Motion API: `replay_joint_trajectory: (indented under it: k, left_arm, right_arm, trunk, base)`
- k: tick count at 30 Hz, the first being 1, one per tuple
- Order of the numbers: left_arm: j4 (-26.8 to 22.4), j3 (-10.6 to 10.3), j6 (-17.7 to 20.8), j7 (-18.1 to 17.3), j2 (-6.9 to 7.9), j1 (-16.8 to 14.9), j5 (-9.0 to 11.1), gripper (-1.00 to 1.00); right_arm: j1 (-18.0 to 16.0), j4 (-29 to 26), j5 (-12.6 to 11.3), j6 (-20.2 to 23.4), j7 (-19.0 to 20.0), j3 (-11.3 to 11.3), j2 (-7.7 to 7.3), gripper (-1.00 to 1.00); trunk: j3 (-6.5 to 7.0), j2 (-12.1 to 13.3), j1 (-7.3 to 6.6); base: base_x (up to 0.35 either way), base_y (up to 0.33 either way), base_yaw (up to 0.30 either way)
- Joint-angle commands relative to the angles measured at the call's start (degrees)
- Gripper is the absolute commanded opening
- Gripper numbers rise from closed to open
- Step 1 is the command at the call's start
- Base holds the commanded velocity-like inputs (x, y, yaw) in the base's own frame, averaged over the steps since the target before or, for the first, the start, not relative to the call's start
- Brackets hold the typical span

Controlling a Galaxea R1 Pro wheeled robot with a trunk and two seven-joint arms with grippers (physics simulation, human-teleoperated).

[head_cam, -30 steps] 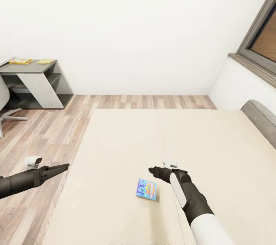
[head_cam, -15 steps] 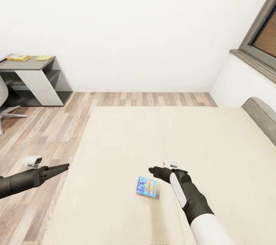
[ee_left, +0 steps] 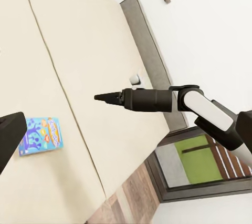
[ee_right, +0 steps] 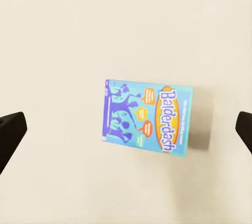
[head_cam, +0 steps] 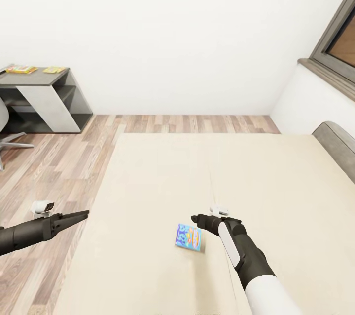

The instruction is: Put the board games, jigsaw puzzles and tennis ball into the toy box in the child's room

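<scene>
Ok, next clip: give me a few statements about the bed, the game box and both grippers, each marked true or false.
1. A blue board game lies flat on the bed. True.
2. The right gripper is clamped on the box. False: its fingers stand wide apart in the right wrist view, with the box lying free on the mattress between them.
3. The box reads Balderdash. True.
4. The left gripper hangs over the middle of the bed. False: it is at the bed's edge.
5. The toy box sits on the bed. False: none is there.
</scene>
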Motion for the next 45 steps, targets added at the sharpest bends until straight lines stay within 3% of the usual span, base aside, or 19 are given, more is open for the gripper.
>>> replay_joint_trajectory:
  k: [1, 9, 23, 39, 45]
  left_arm:
    - [-0.01, 0.01, 0.61, -0.25, 0.02, -0.03, -0.09, 1.0]
    - [-0.01, 0.08, 0.64, -0.25, 0.16, -0.03, -0.15, 1.0]
    - [0.02, 0.1, 0.61, -0.25, 0.05, -0.03, -0.19, 1.0]
    - [0.02, 0.37, 0.72, -0.25, 0.35, -0.08, -0.11, 1.0]
    - [0.06, 1.69, 0.9, -0.25, 0.32, -0.37, 0.15, 1.0]
  right_arm:
    - [-0.03, -0.08, -0.33, 0.25, -0.26, 0.04, 0.0, 1.0]
    - [-0.33, -0.14, -0.33, 0.34, -0.58, 0.04, 0.17, 1.0]
    - [-7.19, 2.78, -0.09, 0.03, -0.92, -0.28, 0.21, 1.0]
    - [-8.36, 3.61, 0.09, -0.69, -0.84, -0.31, -0.12, 1.0]
    - [-8.38, 3.61, 0.23, -0.76, -0.83, -0.31, -0.17, 1.0]
  trunk:
    - [-0.19, -0.1, 0.03]
    - [-0.94, -0.1, 0.03]
    - [-2.26, -0.1, 0.03]
    - [-3.78, -0.1, 0.03]
    - [-4.34, -0.1, 0.03]
  base:
    - [0.0, 0.0, 0.0]
    - [0.0, 0.0, 0.0]
    - [0.0, 0.0, 0.0]
    - [0.0, 0.0, 0.0]
    - [0.0, 0.0, 0.0]
